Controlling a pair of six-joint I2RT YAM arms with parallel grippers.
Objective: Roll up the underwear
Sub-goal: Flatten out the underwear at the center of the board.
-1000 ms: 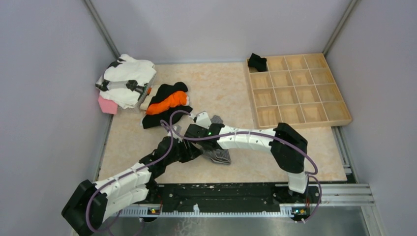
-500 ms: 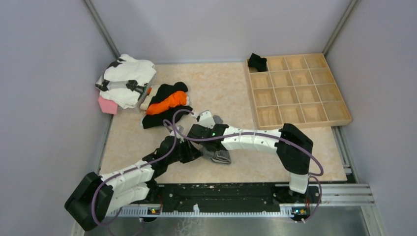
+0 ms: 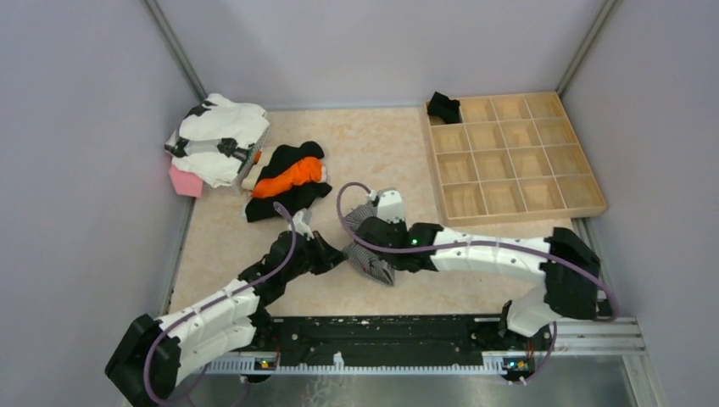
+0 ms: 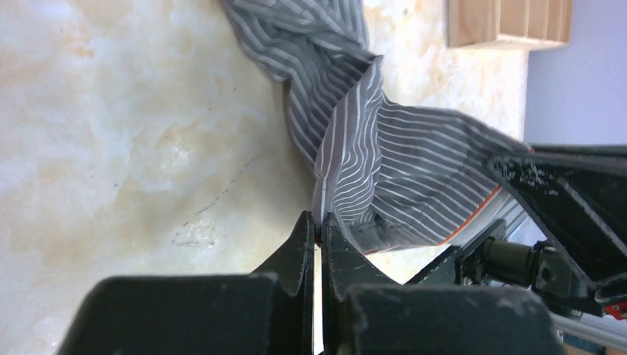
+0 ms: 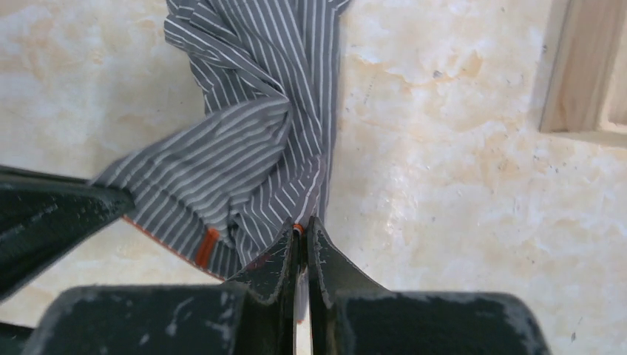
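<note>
The grey striped underwear (image 3: 373,259) lies crumpled on the mat in front of the arms, partly lifted between both grippers. My left gripper (image 3: 342,254) comes in from the left. In the left wrist view it (image 4: 318,225) is shut on a folded edge of the underwear (image 4: 384,163). My right gripper (image 3: 370,241) reaches in from the right. In the right wrist view it (image 5: 302,229) is shut on the orange-trimmed hem of the underwear (image 5: 251,140). A plain black underwear (image 3: 443,106) sits in the tray's far left compartment.
A wooden compartment tray (image 3: 519,209) stands at the right rear. A black and orange garment (image 3: 288,180), a white and black pile (image 3: 219,134) and a pink block (image 3: 185,181) lie at the left rear. Walls close in on both sides.
Both grippers have closed on the striped underwear. The right arm has risen a little, its elbow swinging right and its wrist shifting right, lifting part of the cloth with it.
</note>
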